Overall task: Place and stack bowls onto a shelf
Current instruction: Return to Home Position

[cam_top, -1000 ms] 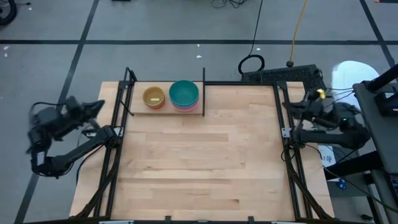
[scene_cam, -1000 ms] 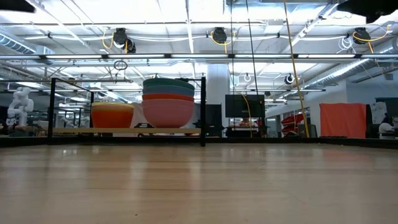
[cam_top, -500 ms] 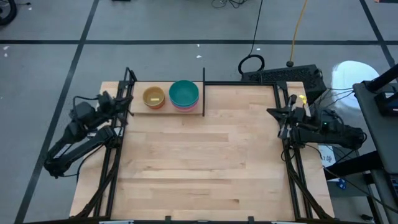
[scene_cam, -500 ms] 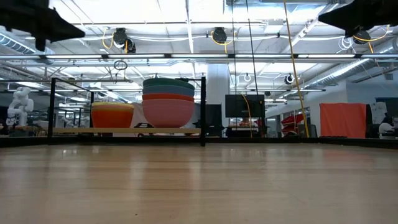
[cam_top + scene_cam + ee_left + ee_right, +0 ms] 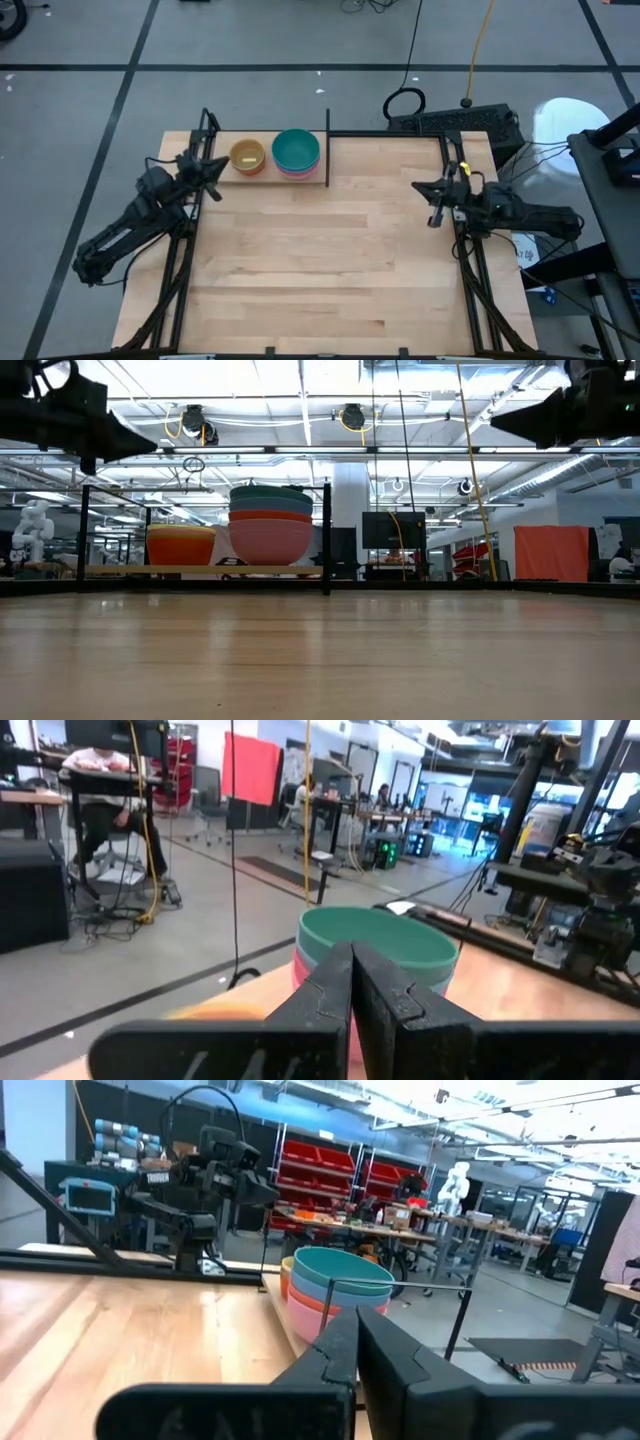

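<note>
— What are you working on right now?

— I'm judging the step in hand to be parking the arms. Every bowl I'm finding is sitting on the shelf (image 5: 268,178) at the far left corner of the table (image 5: 320,260), in two stacks side by side. The teal bowl (image 5: 296,149) is topping the blue bowl (image 5: 270,505), the red bowl (image 5: 270,516) and the pink bowl (image 5: 270,541). Just beside them, a lower stack is showing a yellow bowl (image 5: 247,155) from above.

— And under the yellow one?

— Level across the table it's reading orange, and I'm not making out separate bowls there.

— Your claws?

— My left gripper (image 5: 208,172) is hovering at the table's left edge, near the shelf's end, its fingers (image 5: 330,995) pressed together on nothing. My right gripper (image 5: 428,195) is hanging at the right edge, well apart from the shelf, its fingers (image 5: 335,1355) also pressed together and carrying nothing.

— So what is the next move calling for?

— Stacking looks done, so only folding both arms home. The left one needs to be steering clear of the shelf's black rod (image 5: 207,135) and the stacks, since a nudge could topple the tall one.
</note>
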